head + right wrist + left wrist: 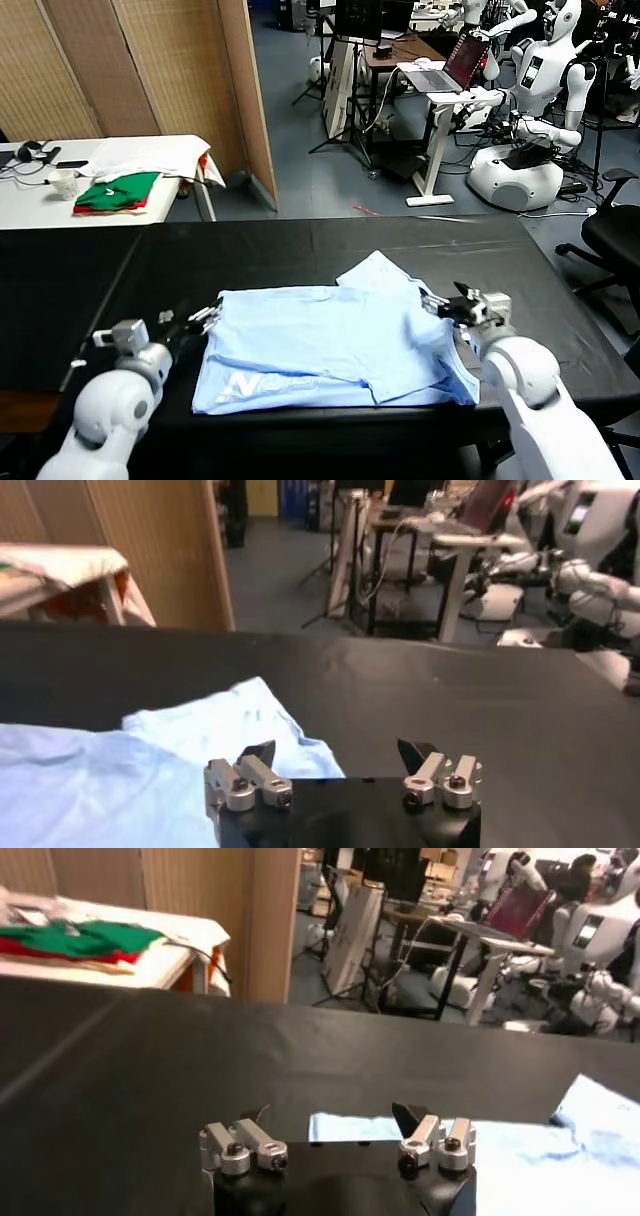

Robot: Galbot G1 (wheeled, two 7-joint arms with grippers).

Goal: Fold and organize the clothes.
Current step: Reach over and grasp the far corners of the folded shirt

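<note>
On the black cloth-covered counter, the pale sky-blue short-sleeved T-shirt of thin fabric lay partly folded near the front edge, centre of the head view. Faint white lettering showed at its front-left corner. 1 sleeve stuck out toward the back, right of centre.

Left end effector sat just beside the shirt's left edge, fingers spread wide, holding nothing. In the left wrist view the left end effector had the shirt edge between its fingers.

Right end effector sat at the shirt's right edge by the sleeve, also wide and holding nothing. Right wrist view: 1 fingertip over the blue fabric; whether it touched, I couldn't tell.

Behind left, a white side table carried folded green-and-red garments.
</note>
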